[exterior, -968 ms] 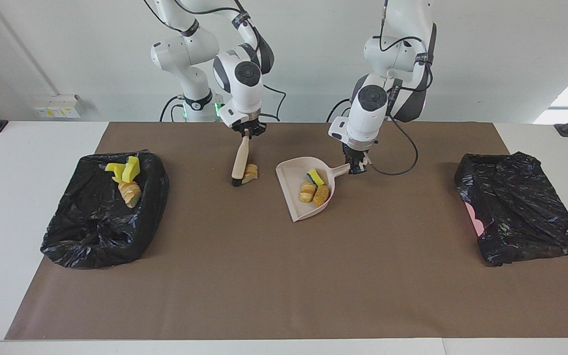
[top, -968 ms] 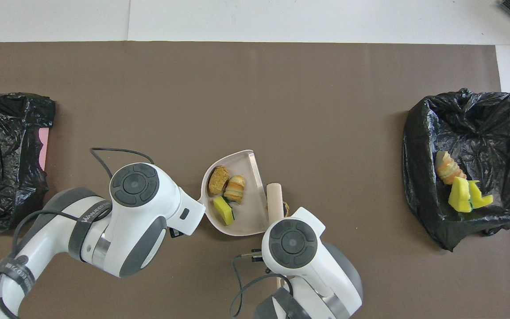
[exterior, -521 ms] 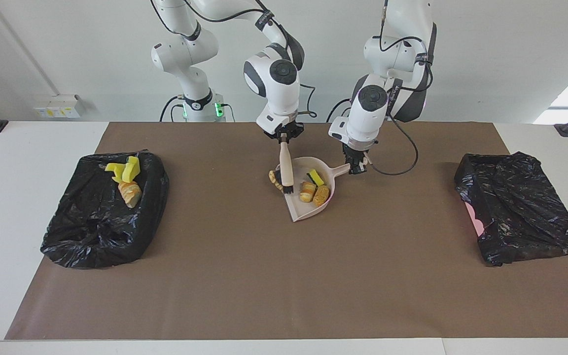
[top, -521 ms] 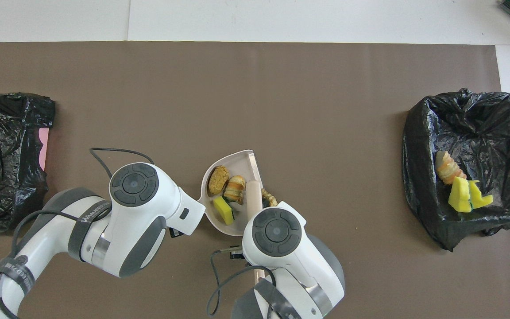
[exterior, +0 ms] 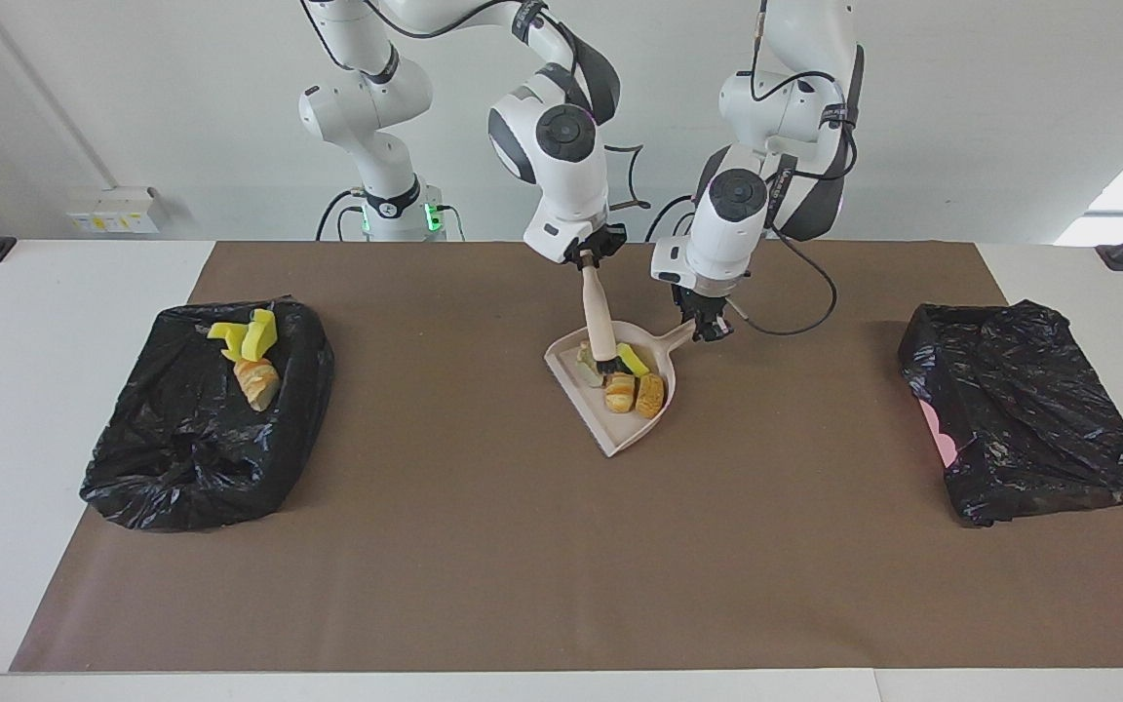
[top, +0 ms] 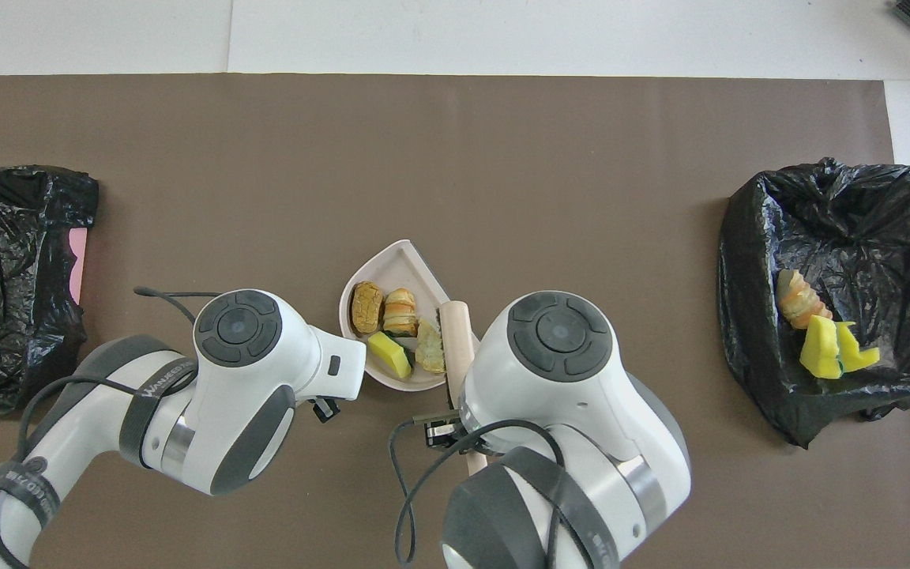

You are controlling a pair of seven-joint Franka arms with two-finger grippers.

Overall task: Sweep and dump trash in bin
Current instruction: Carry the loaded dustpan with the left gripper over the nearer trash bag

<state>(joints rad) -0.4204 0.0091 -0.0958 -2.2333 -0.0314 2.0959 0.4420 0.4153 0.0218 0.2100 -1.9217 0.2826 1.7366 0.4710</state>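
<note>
- Facing view: dustpan (exterior: 632,421) on the counter, carrying four trash pieces (exterior: 626,382). Right pincer (exterior: 589,261) clamped on the brush (exterior: 601,330); left pincer (exterior: 708,330) clamped on the dustpan handle. Bin (exterior: 201,419) at the right arm's end already holds three pieces.
- Overhead view: no loose trash on the mat (top: 423,158); sweeping looks finished, dumping remains. Second bin (top: 5,276) shows none.

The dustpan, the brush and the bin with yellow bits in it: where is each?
dustpan (exterior: 625,436), facing view, bare floor near its lip.
brush (exterior: 600,322), facing view, middle of its handle.
bin (exterior: 181,458), facing view, its black bag wall.
</note>
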